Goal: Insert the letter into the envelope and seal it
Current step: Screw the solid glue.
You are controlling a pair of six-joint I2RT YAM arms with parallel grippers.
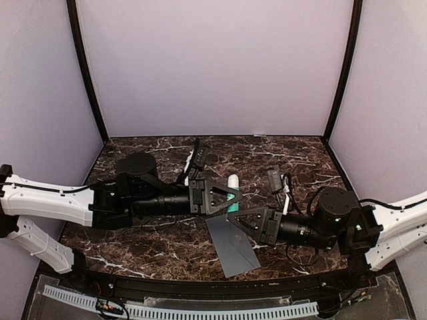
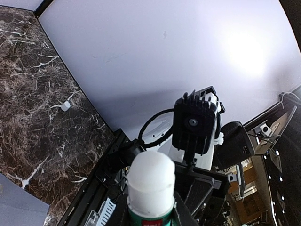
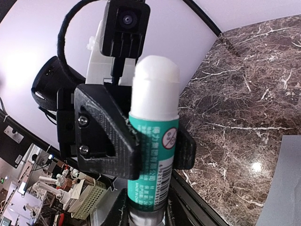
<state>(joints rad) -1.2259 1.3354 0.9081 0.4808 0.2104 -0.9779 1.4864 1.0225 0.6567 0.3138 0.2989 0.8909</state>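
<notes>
We see one dark marble table (image 1: 300, 150) with two arms reaching toward its middle, the left from 9 o'clock and the right from 3 o'clock. One slate-grey envelope (image 1: 235, 257) lies flat at 6 o'clock from the table's centre, close to the near edge. Its long axis runs from 11 o'clock to 5 o'clock, and its 11 o'clock end is tucked under the right arm's claw, so we cannot tell which way the flap points. Just beyond it at 12 o'clock we count one glue stick (image 1: 233, 183), with a green body and a white cap. It is held in the air at a slant and the cap points up and toward 12 o'clock. The left gripper (image 1: 232, 198) is closing on the stick's green body from both sides, as the right wrist view shows plainly. The right gripper (image 1: 233, 219) pinches the stick's lower end between its own fingers. In the left wrist view one small white speck (image 2: 66, 106) sits on the marble, too small for us to identify.
</notes>
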